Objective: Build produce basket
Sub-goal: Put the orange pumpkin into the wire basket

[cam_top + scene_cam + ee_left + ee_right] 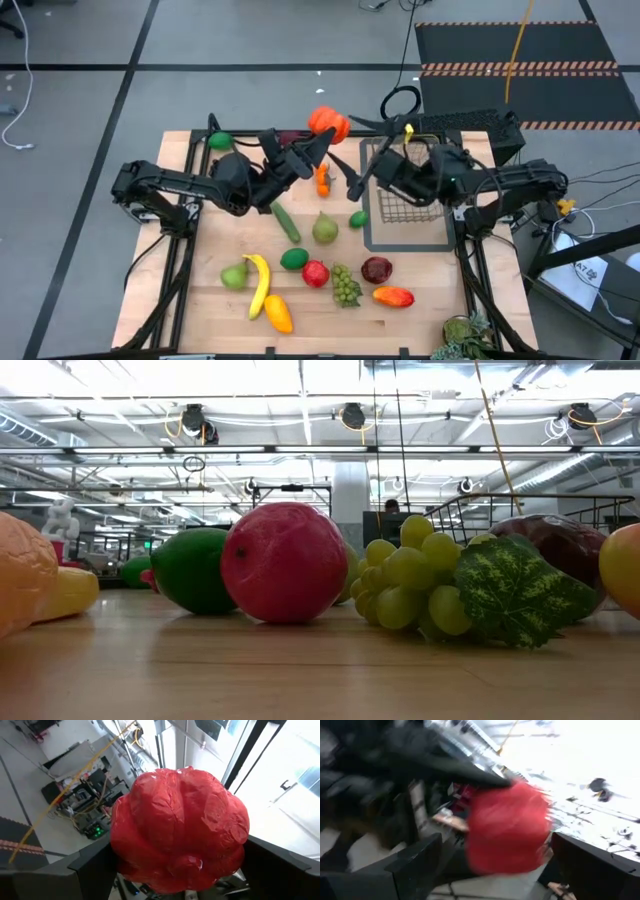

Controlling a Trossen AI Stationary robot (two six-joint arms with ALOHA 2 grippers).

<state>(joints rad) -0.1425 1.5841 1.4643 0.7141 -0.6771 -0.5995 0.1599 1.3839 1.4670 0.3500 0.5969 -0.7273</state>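
Right now the left claw [322, 143] pinches a lumpy orange-red pumpkin [328, 122], lifted above the worktop's [200, 290] far edge; in the left wrist view it fills the space between the fingers [95, 870]. Right claw [358, 172] spread, empty, pointing at it, just beside the wire basket [410, 205], which looks empty. Pumpkin looks light, hollow, glossy, likely slippery; grip across its ribbed middle. Remaining produce [315, 272] is spread over the worktop.
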